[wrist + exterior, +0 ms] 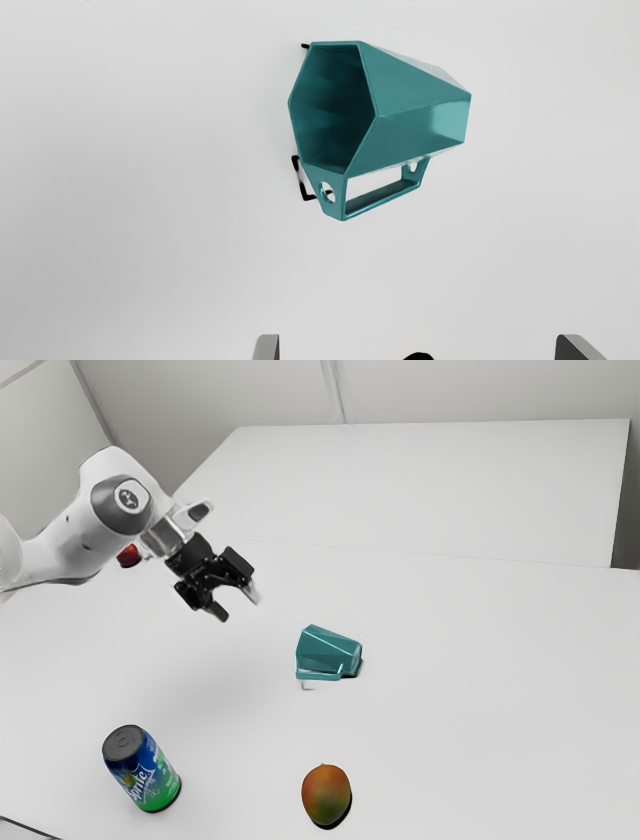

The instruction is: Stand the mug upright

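Gripper (237,606): fingers (267,349) wide apart, holding nothing. Teal mug (415,100) lies on its side beyond the fingertips, touching neither; handle (375,198) faces them.

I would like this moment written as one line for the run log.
claw: open, empty, above table | mug: on its side | can: standing | status: mug not yet upright

Mug (420,95), out beyond the jaws: teal, darker inside, pale sheen on one facet
Can (145,770), nearer the exterior camera than the jaws: blue over green, white lettering, dark grey top
Mango (326,792), also nearer that camera than the jaws: orange-red and green
Gripper (237,606): black, greyer tips
Arm (75,540): white, grey joint cover
Table (480,690): plain pale grey
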Available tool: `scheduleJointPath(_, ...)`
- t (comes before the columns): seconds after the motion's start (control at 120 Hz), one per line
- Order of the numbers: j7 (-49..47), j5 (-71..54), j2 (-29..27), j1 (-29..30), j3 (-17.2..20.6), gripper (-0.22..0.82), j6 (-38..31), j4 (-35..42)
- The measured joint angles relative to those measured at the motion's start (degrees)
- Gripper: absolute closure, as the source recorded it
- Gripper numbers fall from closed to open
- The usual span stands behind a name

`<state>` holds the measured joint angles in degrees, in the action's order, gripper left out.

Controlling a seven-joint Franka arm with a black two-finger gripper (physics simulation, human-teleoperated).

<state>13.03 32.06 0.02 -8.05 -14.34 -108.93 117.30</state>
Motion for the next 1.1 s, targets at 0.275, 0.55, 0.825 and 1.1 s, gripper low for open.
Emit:
scheduleJointPath(0.275, -0.8, 8.3, 6.0, -2.2, 2.9, 0.0, -4.0, -0.3)
scheduleJointPath(0.55, -0.7, 11.4, 9.3, -2.8, 5.2, 0.0, -6.5, -1.6)
scheduleJointPath(0.825, 1.1, 12.7, 14.6, -2.1, 4.5, 0.0, -8.7, -4.0)
scheduleJointPath(1.1, 2.4, 15.1, 17.7, -1.9, 4.5, 0.01, -9.3, -4.7)
